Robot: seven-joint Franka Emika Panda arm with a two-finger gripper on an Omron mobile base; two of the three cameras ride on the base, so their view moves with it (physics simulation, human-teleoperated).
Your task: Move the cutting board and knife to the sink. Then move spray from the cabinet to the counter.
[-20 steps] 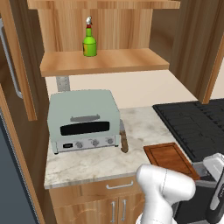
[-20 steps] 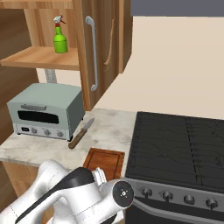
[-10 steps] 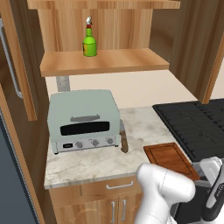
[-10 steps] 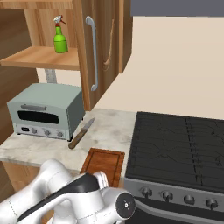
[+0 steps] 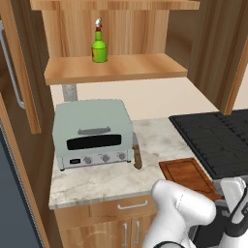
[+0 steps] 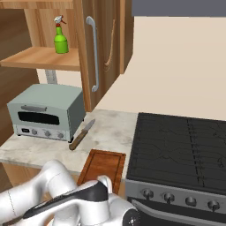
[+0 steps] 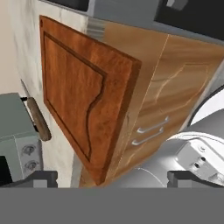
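While the fingers stand wide apart, cutting board just above them, untouched, knife beside it

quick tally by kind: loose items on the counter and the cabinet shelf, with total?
Cutting board: 1, on the counter, overhanging its front edge
Knife: 1, on the counter beside the toaster oven
Toaster oven: 1, on the counter
Spray bottle: 1, on the cabinet shelf
Total: 4
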